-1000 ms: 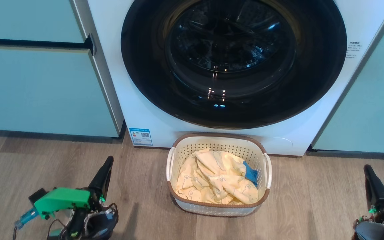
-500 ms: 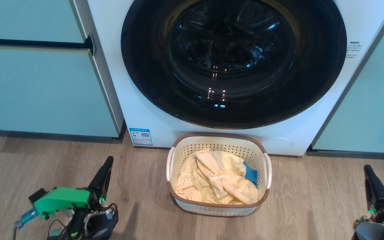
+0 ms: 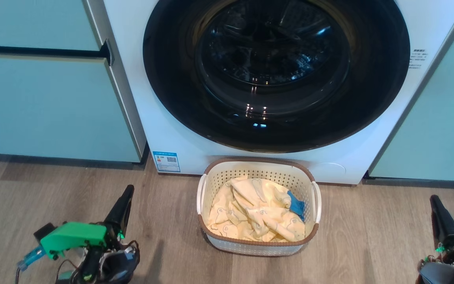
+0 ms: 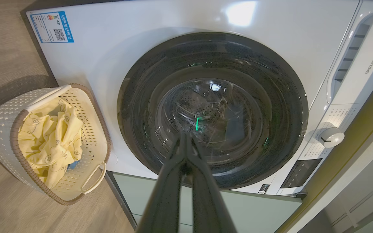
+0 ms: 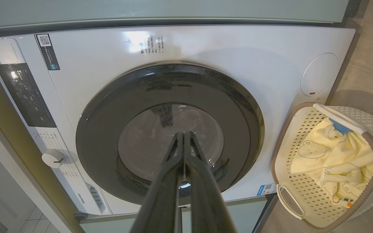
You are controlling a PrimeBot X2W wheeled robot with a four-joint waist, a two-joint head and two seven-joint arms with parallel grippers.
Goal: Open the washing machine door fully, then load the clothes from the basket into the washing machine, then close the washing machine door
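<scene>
Currently nothing of the task looks done. Noted: the washing machine door [image 3: 276,75] sits closed against the washing machine [image 3: 160,134]. The clothes [image 3: 256,217] lie heaped in the basket [image 3: 250,248], on the floor [image 3: 172,236] just below the door. The left gripper [image 3: 129,190] and right gripper [image 3: 434,200] have fingers pressed together, holding nothing, low on either side of the basket, apart from it. Left to do: open, load, close.

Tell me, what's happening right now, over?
Left gripper and right gripper shut, empty. Washing machine door closed; clothes in basket. Basket sits close under door.
</scene>
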